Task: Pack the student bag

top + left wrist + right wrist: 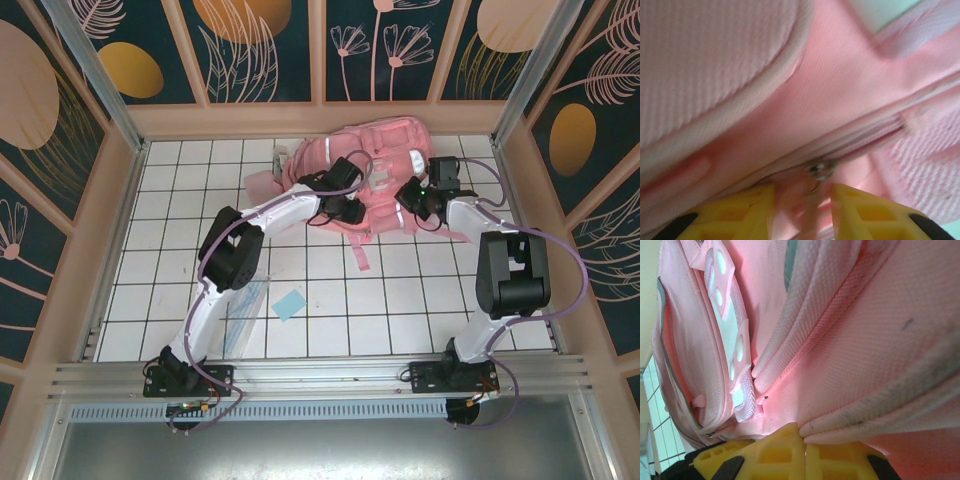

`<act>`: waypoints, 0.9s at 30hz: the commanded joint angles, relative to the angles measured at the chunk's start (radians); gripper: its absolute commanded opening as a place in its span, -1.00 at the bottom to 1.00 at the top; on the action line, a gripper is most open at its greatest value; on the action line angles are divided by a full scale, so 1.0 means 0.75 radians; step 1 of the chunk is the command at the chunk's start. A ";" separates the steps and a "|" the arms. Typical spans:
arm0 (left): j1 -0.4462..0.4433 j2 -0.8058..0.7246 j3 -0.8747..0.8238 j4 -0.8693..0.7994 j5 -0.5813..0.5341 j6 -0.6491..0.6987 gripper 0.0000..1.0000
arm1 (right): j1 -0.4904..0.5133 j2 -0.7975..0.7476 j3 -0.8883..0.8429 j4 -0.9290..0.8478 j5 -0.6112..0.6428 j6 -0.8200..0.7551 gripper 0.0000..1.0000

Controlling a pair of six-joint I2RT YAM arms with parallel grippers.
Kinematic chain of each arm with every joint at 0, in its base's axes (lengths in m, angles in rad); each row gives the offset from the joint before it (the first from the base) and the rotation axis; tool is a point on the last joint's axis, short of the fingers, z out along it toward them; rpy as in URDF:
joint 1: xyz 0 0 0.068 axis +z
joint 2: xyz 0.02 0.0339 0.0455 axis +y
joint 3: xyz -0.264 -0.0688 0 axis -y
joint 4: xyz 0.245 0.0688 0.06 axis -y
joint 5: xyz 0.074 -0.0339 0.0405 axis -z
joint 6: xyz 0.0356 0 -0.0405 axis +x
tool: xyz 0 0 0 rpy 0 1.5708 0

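Yellow fingers (740, 215) of the left end effector (802, 200) sit at the bottom edge of the left wrist view. They are open around a pink pull tab (792, 197) that hangs from a metal zip slider (819, 170). In the top view a small blue sheet (290, 303) lies lower centre on the white tiled desk (180, 230), well apart from the student bag (370, 160). The bag lies at upper centre with a strap (358, 255) trailing downward. The right end effector (804, 432) is at the bag's right edge, its fingers pressed together and their tips against a piped fold. I cannot tell whether fabric is caught between them.
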 commanded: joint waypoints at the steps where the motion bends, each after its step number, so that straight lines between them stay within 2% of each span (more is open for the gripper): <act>1: 0.036 -0.041 -0.095 -0.159 -0.124 -0.004 -0.13 | -0.010 -0.086 0.035 0.072 -0.005 -0.050 -1.00; 3: 0.040 -0.060 -0.121 -0.124 -0.112 -0.008 -0.09 | -0.010 -0.083 0.034 0.078 -0.010 -0.048 -1.00; 6: 0.056 -0.062 -0.128 -0.057 -0.063 -0.033 -0.33 | -0.010 -0.086 0.037 0.076 -0.012 -0.051 -1.00; 9: 0.066 -0.057 -0.099 -0.019 -0.014 -0.052 -0.38 | -0.009 -0.097 0.037 0.063 -0.002 -0.063 -1.00; 11: 0.067 -0.058 -0.059 -0.021 0.001 -0.051 -0.31 | -0.010 -0.105 0.035 0.058 0.008 -0.070 -1.00; 14: 0.066 -0.084 -0.027 -0.021 0.029 -0.055 0.06 | -0.009 -0.105 0.037 0.055 0.009 -0.072 -1.00; 17: 0.068 -0.126 -0.038 0.008 0.074 -0.048 0.31 | -0.010 -0.105 0.042 0.053 0.007 -0.076 -1.00; 21: 0.068 -0.105 -0.027 0.029 0.067 -0.038 0.31 | -0.009 -0.101 0.042 0.059 -0.005 -0.077 -1.00; 27: 0.072 0.005 0.051 0.020 0.067 -0.007 0.11 | -0.010 -0.105 0.034 0.057 -0.014 -0.076 -1.00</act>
